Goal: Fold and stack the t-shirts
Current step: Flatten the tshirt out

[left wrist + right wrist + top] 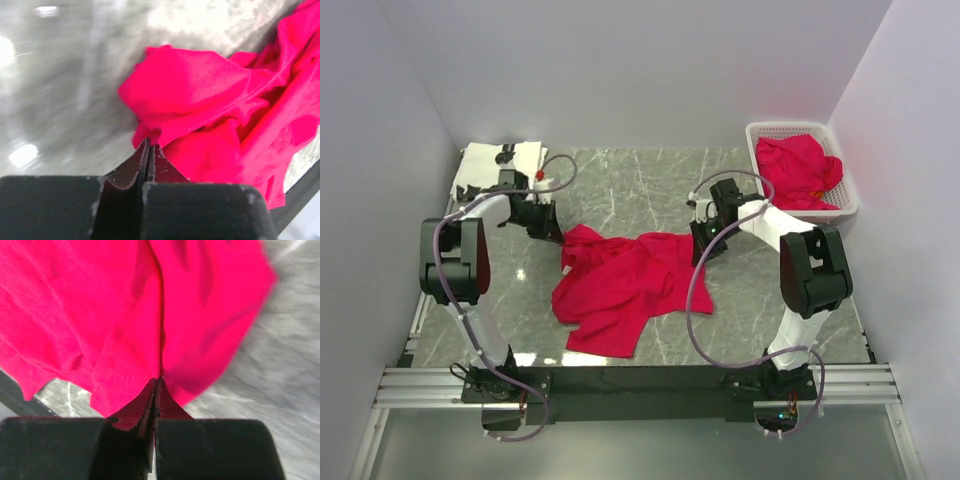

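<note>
red t-shirt (pixel 630 285): one is laid crumpled in the middle of the table (pixel 620 180), between the two grippers.
red heap (pixel 795 165): one is kept in the single white basket (pixel 755 135) at the far right corner; how many shirts are in it cannot be told.
white t-shirt (pixel 485 160): one, printed in black, is placed at the far left corner.
left gripper (pixel 552 228): closed, the left edge of the red t-shirt is pinched.
right gripper (pixel 705 245): closed, the right edge of the same shirt is pinched between the fingers.

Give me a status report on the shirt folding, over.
Left tool, right tool shut on red shirt's edges. Shirt crumpled, unfolded. Basket, white shirt off to the sides.
</note>
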You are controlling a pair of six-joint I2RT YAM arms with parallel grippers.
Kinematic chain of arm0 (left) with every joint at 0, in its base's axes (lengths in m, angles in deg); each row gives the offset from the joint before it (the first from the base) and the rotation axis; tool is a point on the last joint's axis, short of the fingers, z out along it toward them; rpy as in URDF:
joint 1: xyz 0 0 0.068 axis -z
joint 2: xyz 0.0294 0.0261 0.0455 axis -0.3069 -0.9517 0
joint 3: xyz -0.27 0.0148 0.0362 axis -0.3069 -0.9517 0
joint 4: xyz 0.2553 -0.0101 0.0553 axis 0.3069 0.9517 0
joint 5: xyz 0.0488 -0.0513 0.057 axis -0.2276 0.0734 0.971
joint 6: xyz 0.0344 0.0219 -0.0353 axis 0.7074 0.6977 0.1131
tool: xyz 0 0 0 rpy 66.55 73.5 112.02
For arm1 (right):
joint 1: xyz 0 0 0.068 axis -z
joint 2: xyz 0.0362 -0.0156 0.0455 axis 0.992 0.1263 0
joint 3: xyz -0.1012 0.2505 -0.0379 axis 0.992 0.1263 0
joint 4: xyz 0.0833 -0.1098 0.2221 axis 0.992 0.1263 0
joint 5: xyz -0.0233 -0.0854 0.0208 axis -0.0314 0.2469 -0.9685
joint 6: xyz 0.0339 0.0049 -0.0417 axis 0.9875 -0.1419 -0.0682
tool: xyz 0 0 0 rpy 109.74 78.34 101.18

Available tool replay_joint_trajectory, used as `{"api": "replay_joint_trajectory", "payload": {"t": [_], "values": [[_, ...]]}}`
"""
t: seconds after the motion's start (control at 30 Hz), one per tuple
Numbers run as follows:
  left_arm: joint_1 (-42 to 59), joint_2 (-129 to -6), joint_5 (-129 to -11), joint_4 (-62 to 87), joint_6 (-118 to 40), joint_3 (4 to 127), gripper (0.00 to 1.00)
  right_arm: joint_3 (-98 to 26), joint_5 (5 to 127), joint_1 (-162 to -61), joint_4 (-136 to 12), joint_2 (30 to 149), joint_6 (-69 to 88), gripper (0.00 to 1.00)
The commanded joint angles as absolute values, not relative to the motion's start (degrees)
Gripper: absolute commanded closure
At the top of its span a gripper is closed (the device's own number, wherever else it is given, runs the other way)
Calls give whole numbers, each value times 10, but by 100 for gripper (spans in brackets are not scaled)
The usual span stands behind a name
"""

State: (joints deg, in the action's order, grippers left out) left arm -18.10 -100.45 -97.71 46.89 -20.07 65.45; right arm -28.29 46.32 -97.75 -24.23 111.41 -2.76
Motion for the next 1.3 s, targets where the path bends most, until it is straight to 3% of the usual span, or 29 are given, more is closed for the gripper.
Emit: {"api": "replay_joint_trajectory", "payload": {"t": [0.0,0.23,0.3,0.37,0.43,0.8,1.03,1.27], "values": [[-240,-942,-996,474,-181,660,99,-327,501,-956,-210,1070,-69,100],[-280,-888,-935,467,-129,632,99,-445,555,-954,-170,1121,-104,98],[-281,-887,-932,454,-135,633,99,-475,565,-955,-160,1135,-99,84],[-280,-897,-946,455,-142,648,99,-498,569,-956,-149,1135,-99,58],[-280,-919,-959,467,-153,677,99,-487,563,-956,-143,1109,-104,43],[-277,-965,-973,482,-169,736,99,-330,628,-1035,-171,1018,-97,46],[-277,-958,-968,481,-169,728,99,-264,850,-1165,-225,1004,-95,46],[-277,-959,-966,484,-165,727,99,-233,942,-1218,-246,1018,-113,48]]}}
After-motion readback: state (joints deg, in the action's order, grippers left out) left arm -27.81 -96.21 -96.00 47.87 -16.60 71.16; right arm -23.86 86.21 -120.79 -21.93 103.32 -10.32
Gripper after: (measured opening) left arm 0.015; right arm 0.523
